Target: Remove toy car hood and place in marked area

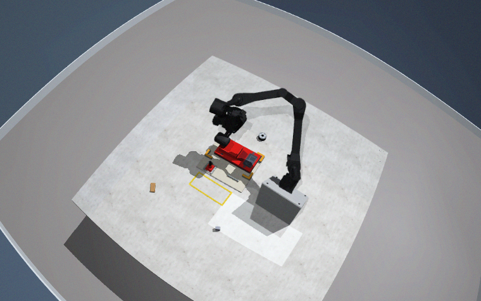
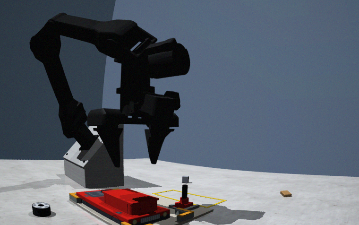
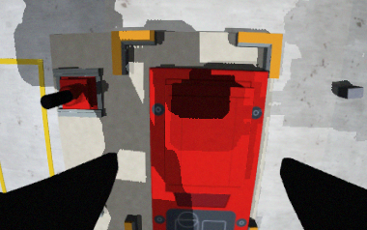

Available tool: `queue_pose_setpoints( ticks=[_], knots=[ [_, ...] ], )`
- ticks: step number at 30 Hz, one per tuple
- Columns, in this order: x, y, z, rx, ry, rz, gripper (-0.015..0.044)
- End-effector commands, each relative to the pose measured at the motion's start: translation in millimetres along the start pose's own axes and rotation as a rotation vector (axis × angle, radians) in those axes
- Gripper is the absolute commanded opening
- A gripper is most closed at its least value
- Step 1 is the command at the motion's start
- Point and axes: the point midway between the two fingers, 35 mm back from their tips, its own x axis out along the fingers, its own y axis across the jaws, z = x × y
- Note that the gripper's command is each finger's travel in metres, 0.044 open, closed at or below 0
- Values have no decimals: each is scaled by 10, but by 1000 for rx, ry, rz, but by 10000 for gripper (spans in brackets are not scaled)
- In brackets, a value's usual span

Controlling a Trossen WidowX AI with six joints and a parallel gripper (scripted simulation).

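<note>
The red toy car [image 1: 245,165] [image 2: 92,199] [image 3: 158,132] sits on a pale board between orange corner brackets. Its hood, the raised red block [image 1: 230,149] [image 2: 124,196] [image 3: 208,166], is seated on the car. My gripper [image 2: 135,164] [image 3: 199,163] is open and empty, pointing down well above the car. In the wrist view its fingers appear on either side of the hood, touching nothing. In the top view the arm hides the fingertips and one end of the car. The yellow outline [image 1: 206,194] [image 2: 199,195] [image 3: 48,140] marks the area beside the board; nothing stands inside it.
A red piece with a black post [image 1: 210,167] [image 2: 184,203] [image 3: 83,92] stands in a grey holder on the board, beside the outline. A black wheel [image 1: 262,136] [image 2: 41,210], an orange block [image 1: 152,187] [image 2: 286,193] and a small grey block [image 1: 217,228] [image 2: 185,179] lie around.
</note>
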Motion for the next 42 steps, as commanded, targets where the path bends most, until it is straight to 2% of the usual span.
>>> queue_pose_setpoints(
  ticks=[1, 42],
  knots=[
    [81, -58, -74, -3, 51, -17, 440],
    [371, -71, -101, -3, 51, -17, 440]
  ],
)
